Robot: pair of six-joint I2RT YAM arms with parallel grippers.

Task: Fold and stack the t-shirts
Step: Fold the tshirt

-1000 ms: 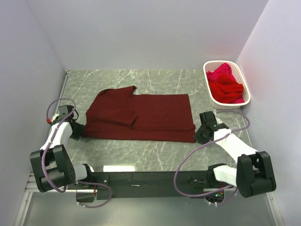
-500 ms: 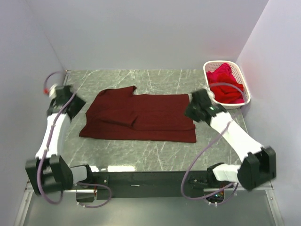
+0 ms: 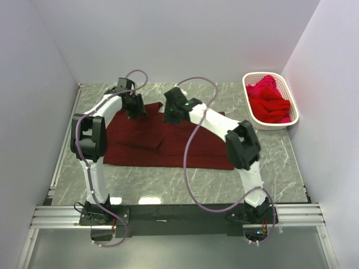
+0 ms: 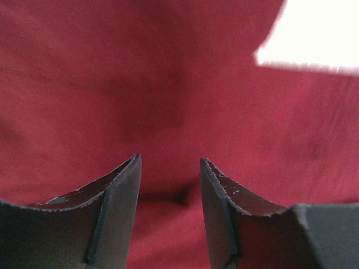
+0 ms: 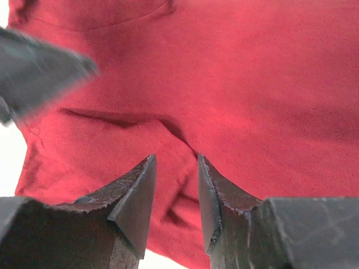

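Observation:
A dark maroon t-shirt (image 3: 210, 148) lies flat on the marble table, partly folded, with a sleeve at the far left. Both arms reach over it to its far edge. My left gripper (image 3: 136, 112) is open just above the cloth near the far-left sleeve; the left wrist view shows its jaws (image 4: 169, 162) apart with red cloth (image 4: 168, 84) below. My right gripper (image 3: 170, 118) is open beside it near the sleeve's end; its jaws (image 5: 176, 158) straddle a crease in the cloth (image 5: 252, 78). Brighter crimson t-shirts (image 3: 269, 101) lie piled in the basket.
The white slotted basket (image 3: 269, 125) stands at the far right against the wall. Purple cables loop above both arms. White walls close in the table on the left, back and right. Bare marble (image 3: 168, 182) shows in front of the shirt.
Both arms have swung from the shirt's near left and right sides to its far edge, and the two grippers now sit close together over the cloth.

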